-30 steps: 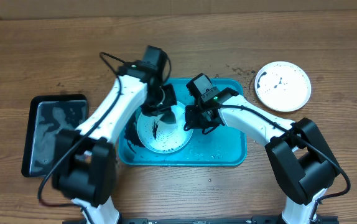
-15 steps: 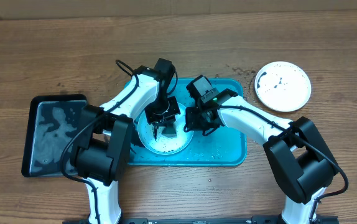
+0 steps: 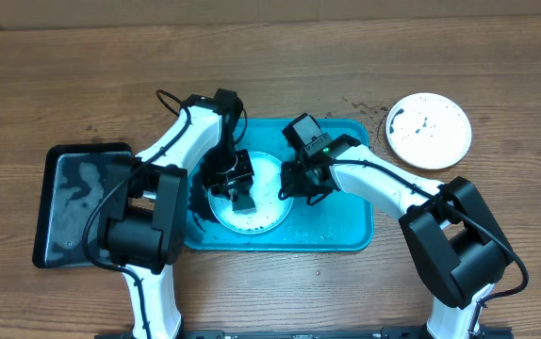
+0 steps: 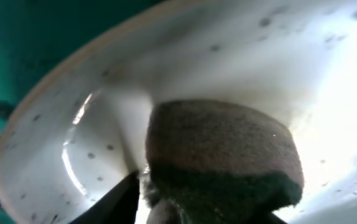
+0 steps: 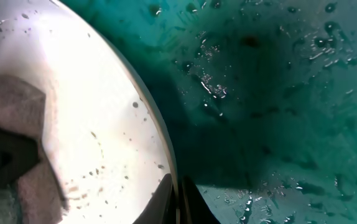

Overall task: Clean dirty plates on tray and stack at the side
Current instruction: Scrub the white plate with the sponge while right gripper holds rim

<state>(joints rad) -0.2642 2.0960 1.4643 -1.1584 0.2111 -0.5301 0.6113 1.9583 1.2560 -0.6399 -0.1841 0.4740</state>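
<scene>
A white plate with dark specks lies in the turquoise tray. My right gripper is shut on its right rim; the right wrist view shows the fingers pinching the rim of the plate. My left gripper is shut on a brown-and-green sponge and presses it onto the plate. A second white plate with black smears lies on the table at the right. The yellow-green plate is out of view.
A black tray holding water sits on the table at the left. Dark crumbs lie on the wood near the tray's far right corner. Water drops cover the tray floor.
My left gripper with the sponge has moved across the plate, from its centre toward its left. The right gripper has held still on the rim.
</scene>
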